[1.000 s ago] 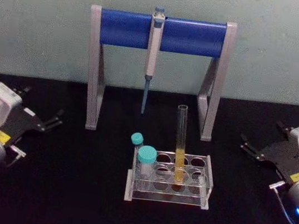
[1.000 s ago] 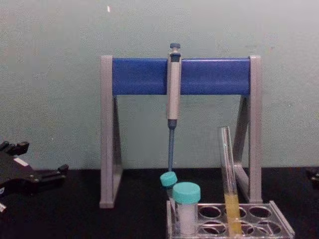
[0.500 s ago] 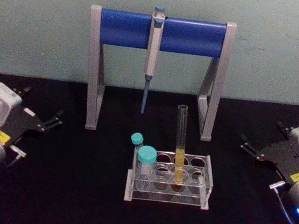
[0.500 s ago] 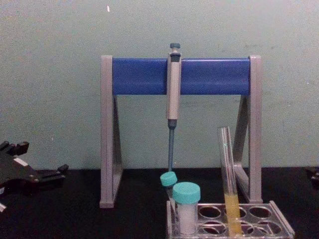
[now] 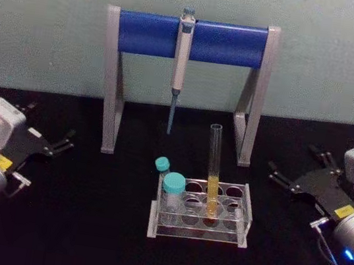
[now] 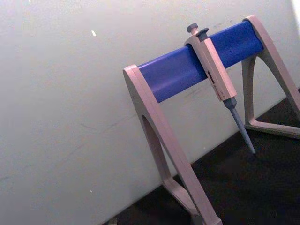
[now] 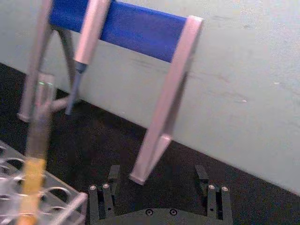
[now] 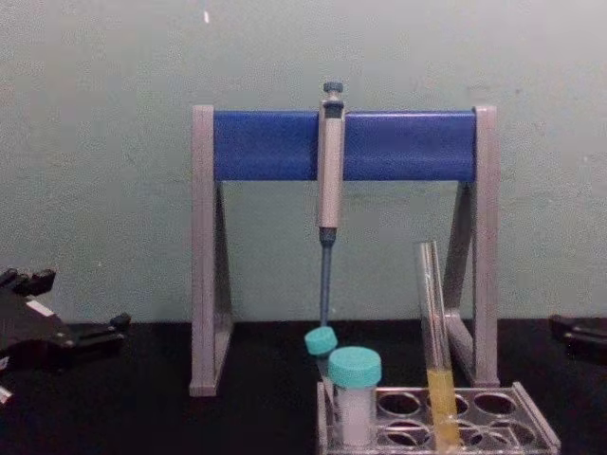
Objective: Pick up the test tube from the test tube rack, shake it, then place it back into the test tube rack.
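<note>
We count one test tube (image 5: 213, 171), one test tube rack (image 5: 195, 232), two short vials with teal caps, one tall stand, one pipette and two grippers.

The test tube stands in the test tube rack, in a hole near the middle. Its long side goes up and down. The open end points up and the round end points down into the rack. In the chest view the test tube (image 8: 436, 346) leans just a little, with its top toward the left. The yellow-orange liquid fills the low part of it. Nothing touches the tube but the rack.

The front vial (image 5: 174, 185) and the back vial (image 5: 162, 165) stand at the left end of the rack, one behind the other. The rack sits on the black table (image 5: 95, 233).

Behind the rack is the stand (image 5: 224, 43) with grey legs and a blue bar. The pipette (image 5: 182, 53) hangs on the bar with its thin tip pointing down.

The left gripper (image 5: 48, 123) waits far off on the left side of the table. Its fingers are spread wide and hold nothing.

The right gripper (image 5: 295, 165) is on the right side, near the rack but not touching it. It points toward the stand's right leg. In the right wrist view we see the right gripper (image 7: 157, 187) with its fingers far apart and empty, and the tube off to one side.
</note>
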### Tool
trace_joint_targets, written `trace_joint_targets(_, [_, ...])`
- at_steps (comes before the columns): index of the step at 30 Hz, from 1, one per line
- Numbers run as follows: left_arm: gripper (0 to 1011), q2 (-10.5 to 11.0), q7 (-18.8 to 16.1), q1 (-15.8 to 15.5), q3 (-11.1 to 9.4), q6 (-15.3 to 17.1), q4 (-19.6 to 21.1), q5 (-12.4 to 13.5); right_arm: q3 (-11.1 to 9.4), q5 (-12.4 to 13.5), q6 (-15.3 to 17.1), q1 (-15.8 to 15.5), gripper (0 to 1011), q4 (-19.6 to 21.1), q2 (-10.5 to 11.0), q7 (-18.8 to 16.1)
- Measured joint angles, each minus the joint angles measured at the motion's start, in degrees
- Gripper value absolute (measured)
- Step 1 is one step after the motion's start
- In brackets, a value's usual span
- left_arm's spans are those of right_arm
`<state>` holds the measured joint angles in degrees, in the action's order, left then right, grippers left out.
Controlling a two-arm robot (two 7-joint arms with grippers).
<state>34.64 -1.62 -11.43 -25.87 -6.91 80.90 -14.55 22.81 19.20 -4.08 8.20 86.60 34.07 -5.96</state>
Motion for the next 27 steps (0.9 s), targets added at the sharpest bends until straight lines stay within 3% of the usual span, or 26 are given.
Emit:
trace_joint_targets(14, [1010, 0.0, 0.0, 0.0, 0.0, 0.0, 0.0, 0.0, -0.8, 7.9, 6.0, 0.3, 1000, 3.4, -0.7, -11.9])
trace_joint_targets(23, [1010, 0.0, 0.0, 0.0, 0.0, 0.0, 0.0, 0.0, 0.2, 10.0, 10.0, 2.2, 1000, 4.0, -1.2, -18.9])
trace_joint_targets(27, [1010, 0.0, 0.0, 0.0, 0.0, 0.0, 0.0, 0.0, 1.0, 10.0, 11.8, 3.6, 1000, 3.3, -1.9, -20.5])
